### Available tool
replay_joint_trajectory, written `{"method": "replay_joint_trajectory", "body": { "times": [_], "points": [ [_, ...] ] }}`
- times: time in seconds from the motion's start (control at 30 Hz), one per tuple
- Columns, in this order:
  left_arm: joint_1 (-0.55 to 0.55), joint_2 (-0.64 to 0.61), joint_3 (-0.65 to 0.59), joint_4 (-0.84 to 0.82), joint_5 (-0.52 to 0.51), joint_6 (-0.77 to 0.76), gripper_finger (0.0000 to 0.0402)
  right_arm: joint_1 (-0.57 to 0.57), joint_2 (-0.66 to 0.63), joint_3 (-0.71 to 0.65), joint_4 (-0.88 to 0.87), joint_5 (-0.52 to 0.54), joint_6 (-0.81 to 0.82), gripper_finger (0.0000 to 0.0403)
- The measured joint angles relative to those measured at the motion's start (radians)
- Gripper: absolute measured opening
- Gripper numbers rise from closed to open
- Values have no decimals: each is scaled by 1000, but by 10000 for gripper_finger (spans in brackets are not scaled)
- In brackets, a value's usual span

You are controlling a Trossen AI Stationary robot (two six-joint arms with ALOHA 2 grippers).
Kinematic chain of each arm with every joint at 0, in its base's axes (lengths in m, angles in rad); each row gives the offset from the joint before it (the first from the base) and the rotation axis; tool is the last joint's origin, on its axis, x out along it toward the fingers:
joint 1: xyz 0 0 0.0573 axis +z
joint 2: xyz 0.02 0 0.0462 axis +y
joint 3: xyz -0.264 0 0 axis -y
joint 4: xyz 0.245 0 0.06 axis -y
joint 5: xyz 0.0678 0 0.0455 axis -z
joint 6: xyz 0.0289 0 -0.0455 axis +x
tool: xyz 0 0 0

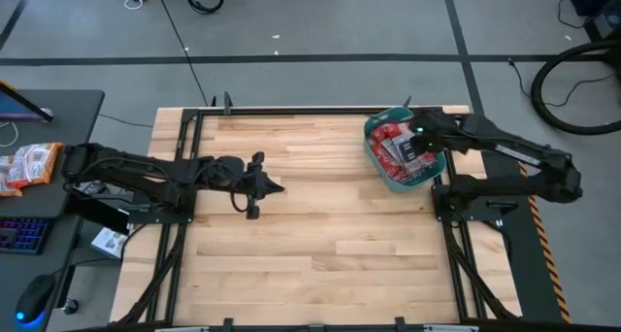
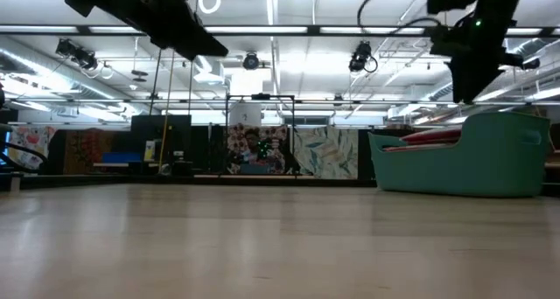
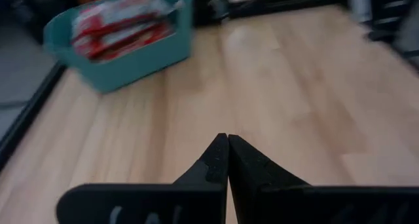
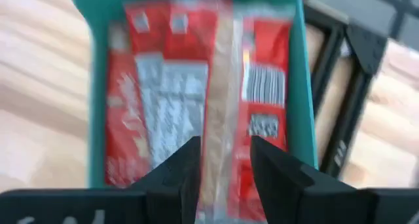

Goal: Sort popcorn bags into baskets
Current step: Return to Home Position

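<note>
The teal basket (image 1: pixel 405 182) stands near the table's far right corner, also seen in the low view (image 2: pixel 477 163) and the left wrist view (image 3: pixel 124 60). Red popcorn bags (image 1: pixel 398 146) lie piled flat inside it (image 4: pixel 163 93), their tops showing above the rim (image 2: pixel 433 136). My right gripper (image 4: pixel 224 155) hovers open over the basket (image 1: pixel 423 138), pointing down at the bags, raised above the rim (image 2: pixel 472 67). A pale tan strip between the bags lies below its gap. My left gripper (image 3: pixel 227 145) is shut over bare wood left of the table's middle (image 1: pixel 260 183).
Bare wooden tabletop (image 1: pixel 320 225) stretches between the two arms. Black frame rails (image 1: pixel 454 254) run along the table's sides. A side desk at the left holds paler orange-and-white packets (image 1: pixel 29 165) and a keyboard (image 1: pixel 19 235).
</note>
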Motion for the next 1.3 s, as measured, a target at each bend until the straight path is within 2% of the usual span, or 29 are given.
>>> {"method": "replay_joint_trajectory", "body": {
  "times": [0.13, 0.37, 0.53, 0.63, 0.7, 0.73, 0.83, 1.13, 1.3],
  "points": [
    [-2, -44, -29, 41, 67, 16, 9, 2, -151, -63, 112, -38, -53, 133],
    [64, -254, -252, 292, 50, -97, 9, 47, -379, -217, 334, -189, -152, 122],
    [93, -431, -343, 267, 51, -192, 9, 67, -516, -348, 539, -307, -241, 122],
    [93, -522, -355, 202, 52, -227, 9, 69, -581, -394, 676, -298, -183, 121],
    [91, -569, -355, 166, 52, -241, 9, 69, -601, -409, 787, -206, -71, 118],
    [91, -588, -355, 152, 52, -242, 9, 71, -608, -416, 838, -183, -67, 115],
    [90, -643, -357, 137, 52, -239, 9, 90, -616, -448, 979, -217, -149, 107],
    [90, -826, -360, 52, 52, -251, 9, 138, -620, -648, 1292, -217, -206, 74],
    [89, -878, -382, 15, 45, -273, 9, 171, -621, -737, 1440, -217, -217, 48]
  ]
}}
